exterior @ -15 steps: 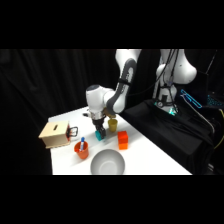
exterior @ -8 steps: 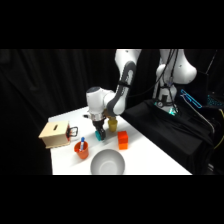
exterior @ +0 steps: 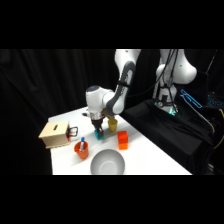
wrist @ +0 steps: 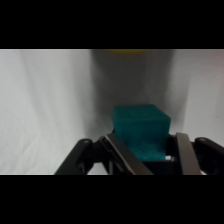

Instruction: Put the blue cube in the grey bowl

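Note:
The blue cube [wrist: 140, 129] fills the middle of the wrist view, held between the two fingers, with the left finger [wrist: 121, 151] and the right one pressed to its sides. In the side view my gripper [exterior: 98, 129] stands low over the table with the blue cube [exterior: 100, 134] at its tips, just behind the grey bowl [exterior: 107, 163]. The bowl sits near the table's front edge and holds nothing. I cannot tell whether the cube rests on the table or hangs just above it.
A yellow cup [exterior: 112, 123] stands just to the right of the gripper. An orange block [exterior: 123, 139] is to its right and an orange cup [exterior: 81, 149] holding something blue is to its left. A wooden box [exterior: 56, 134] sits at the table's left edge.

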Motion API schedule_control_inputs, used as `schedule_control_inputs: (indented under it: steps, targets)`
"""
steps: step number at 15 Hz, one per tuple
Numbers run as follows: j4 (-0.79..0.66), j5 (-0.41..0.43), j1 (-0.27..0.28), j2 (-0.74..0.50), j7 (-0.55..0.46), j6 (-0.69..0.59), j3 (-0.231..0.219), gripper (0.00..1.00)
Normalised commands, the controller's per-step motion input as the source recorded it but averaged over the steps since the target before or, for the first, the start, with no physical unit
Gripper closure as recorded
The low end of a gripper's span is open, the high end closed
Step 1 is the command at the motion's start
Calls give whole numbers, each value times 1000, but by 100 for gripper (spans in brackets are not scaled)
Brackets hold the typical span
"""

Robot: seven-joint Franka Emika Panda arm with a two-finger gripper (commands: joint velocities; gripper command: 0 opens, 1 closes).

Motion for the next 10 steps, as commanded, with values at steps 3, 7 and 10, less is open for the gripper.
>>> schedule_control_inputs:
  steps: [3,7,10]
  targets:
    - [-106,-95,96,-344,169,-218,-84,74]
    - [-121,-136,131,-469,197,-385,-94,74]
    - [-95,-156,137,-481,206,-475,-49,74]
